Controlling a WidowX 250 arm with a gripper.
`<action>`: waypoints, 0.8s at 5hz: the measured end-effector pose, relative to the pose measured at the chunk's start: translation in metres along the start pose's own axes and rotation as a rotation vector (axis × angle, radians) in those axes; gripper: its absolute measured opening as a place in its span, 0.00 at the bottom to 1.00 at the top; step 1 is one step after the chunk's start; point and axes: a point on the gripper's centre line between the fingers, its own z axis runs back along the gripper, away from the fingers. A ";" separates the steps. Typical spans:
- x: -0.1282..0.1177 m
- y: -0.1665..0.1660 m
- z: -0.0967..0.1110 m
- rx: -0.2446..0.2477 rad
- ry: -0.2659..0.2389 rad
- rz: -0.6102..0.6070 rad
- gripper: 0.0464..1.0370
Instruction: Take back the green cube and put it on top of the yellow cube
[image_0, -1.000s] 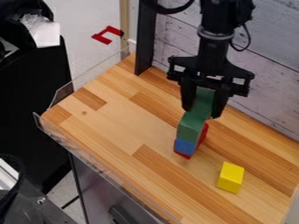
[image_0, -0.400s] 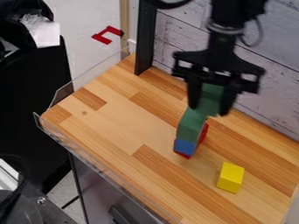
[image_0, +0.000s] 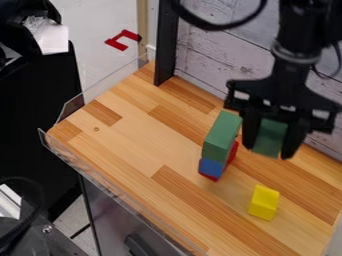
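Wooden tabletop (image_0: 133, 145) beside whitewashed plank wall (image_0: 214, 55)

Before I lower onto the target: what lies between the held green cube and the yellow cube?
Bare tabletop, as the camera view shows, from the green cube in the jaws to the yellow cube; the blue block sits to the picture's left.
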 end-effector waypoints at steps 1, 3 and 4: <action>0.000 -0.003 -0.024 0.025 0.051 0.006 0.49; 0.006 -0.015 -0.047 0.036 0.080 -0.008 0.49; 0.005 -0.019 -0.049 0.024 0.080 0.004 0.49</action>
